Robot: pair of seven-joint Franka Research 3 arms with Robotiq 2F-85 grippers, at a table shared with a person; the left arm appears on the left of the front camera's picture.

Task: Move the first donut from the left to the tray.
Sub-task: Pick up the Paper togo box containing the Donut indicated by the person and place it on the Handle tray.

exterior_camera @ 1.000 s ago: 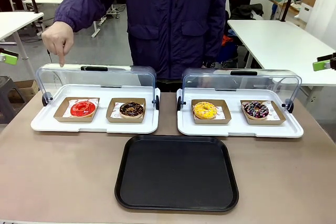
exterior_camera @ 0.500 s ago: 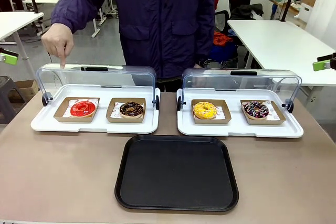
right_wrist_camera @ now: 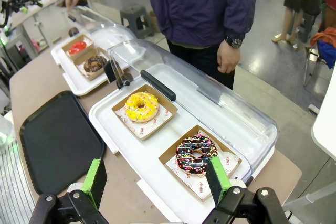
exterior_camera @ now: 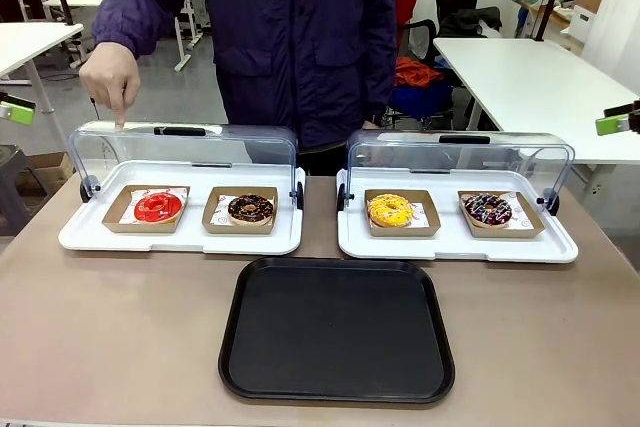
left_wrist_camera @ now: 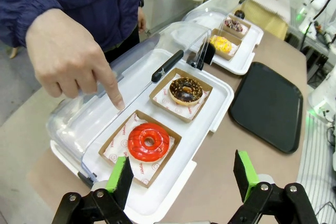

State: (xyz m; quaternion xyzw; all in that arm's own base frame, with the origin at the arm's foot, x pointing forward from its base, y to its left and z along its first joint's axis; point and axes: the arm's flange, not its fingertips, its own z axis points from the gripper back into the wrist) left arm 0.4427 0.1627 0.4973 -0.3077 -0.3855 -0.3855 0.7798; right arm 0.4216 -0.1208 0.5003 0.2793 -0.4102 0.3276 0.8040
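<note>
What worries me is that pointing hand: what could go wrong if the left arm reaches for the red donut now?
The person's hand points down close to the red donut; the open left jaws might strike it.
The raised clear lid stands close behind the donut; a reach could bump it.
The cardboard holder is shallow; the donut might slide out on the way to the black tray.

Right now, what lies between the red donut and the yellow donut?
In the front view, the chocolate donut sits between the red donut and the yellow donut, sharing the red one's white tray.
</note>
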